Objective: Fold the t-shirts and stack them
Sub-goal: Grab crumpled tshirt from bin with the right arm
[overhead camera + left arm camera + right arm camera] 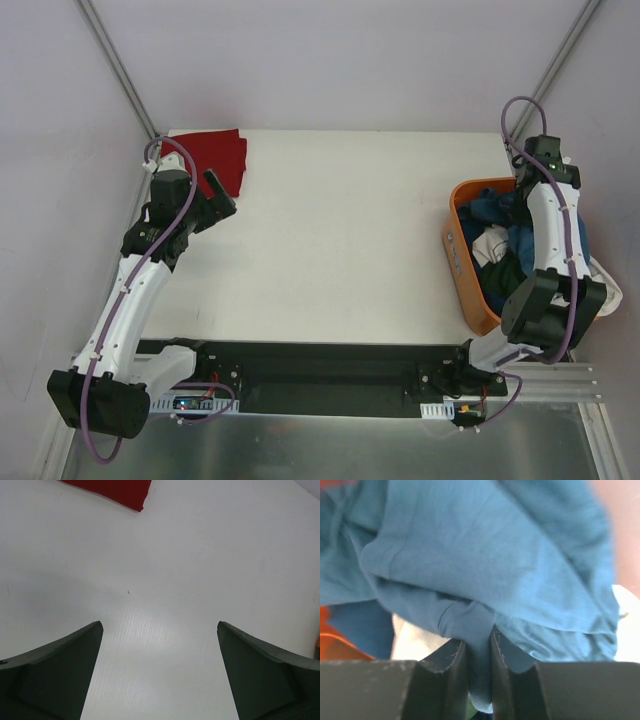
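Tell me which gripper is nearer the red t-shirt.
Left. The left gripper is open beside the red t-shirt; the right gripper is far across the table, in the orange basket, shut on a teal-blue t-shirt.

The broad middle of the flat white table top offers open passage. A folded deep red cotton t-shirt fills its far left corner. The orange plastic basket blocks the right edge, packed with crumpled tees, a teal-blue cotton t-shirt crowding the right gripper that pinches it.
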Robot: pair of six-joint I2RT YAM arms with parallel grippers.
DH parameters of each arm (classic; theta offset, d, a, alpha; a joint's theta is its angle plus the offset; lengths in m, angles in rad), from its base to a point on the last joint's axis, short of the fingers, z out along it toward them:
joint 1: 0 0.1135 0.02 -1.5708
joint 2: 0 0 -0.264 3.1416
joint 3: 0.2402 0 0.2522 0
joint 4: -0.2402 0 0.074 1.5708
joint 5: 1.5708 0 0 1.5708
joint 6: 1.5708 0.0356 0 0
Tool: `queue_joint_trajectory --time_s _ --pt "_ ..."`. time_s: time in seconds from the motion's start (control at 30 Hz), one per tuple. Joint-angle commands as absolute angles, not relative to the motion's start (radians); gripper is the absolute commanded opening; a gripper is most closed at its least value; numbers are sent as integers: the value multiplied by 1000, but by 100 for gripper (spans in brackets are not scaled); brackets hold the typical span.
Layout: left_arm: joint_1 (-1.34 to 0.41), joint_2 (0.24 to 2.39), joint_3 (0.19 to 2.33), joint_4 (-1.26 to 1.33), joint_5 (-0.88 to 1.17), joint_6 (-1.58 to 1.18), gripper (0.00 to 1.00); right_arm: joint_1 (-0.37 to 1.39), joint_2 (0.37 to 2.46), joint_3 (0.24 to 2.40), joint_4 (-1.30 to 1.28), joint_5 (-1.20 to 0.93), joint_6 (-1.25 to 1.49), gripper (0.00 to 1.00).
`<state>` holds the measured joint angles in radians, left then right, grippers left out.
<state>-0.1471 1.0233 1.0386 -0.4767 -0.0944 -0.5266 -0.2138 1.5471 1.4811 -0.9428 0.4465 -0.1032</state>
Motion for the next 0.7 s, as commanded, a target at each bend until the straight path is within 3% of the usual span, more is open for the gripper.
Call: queue_joint_trajectory --time_s 0.0,0.17,0.4,0.67 --pt "-147 996 1052 -472 -98 -515 99 -218 1398 1658 -928 480 -58 20" --pt "-147 996 1052 -471 -92 -520 99 -216 1226 1766 -846 445 -66 17" --pt "-147 994 1055 -471 -80 -523 99 -216 987 1698 -424 302 -66 15" --pt "-147 985 1054 -471 -66 -525 99 -216 1068 1888 -367 241 -150 23"
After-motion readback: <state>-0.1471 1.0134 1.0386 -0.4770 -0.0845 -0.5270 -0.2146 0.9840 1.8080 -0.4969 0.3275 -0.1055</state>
